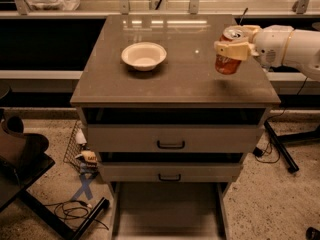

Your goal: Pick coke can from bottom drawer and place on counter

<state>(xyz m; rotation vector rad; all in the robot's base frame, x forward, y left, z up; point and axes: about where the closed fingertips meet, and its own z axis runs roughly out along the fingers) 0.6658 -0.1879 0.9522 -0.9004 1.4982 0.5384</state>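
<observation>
Red coke can (228, 59) clamped in pincer (235, 44), above counter (175, 79).

Robot test lab
Speckled floor (280, 204), loose cables (70, 211), a lone drawer cabinet (170, 139); the claw (232, 48) grips a can (227, 64) over the tabletop's (175, 79) right side.

Cream pincer (234, 48) over grey-brown counter (170, 81) grips red coke can (227, 64).
</observation>
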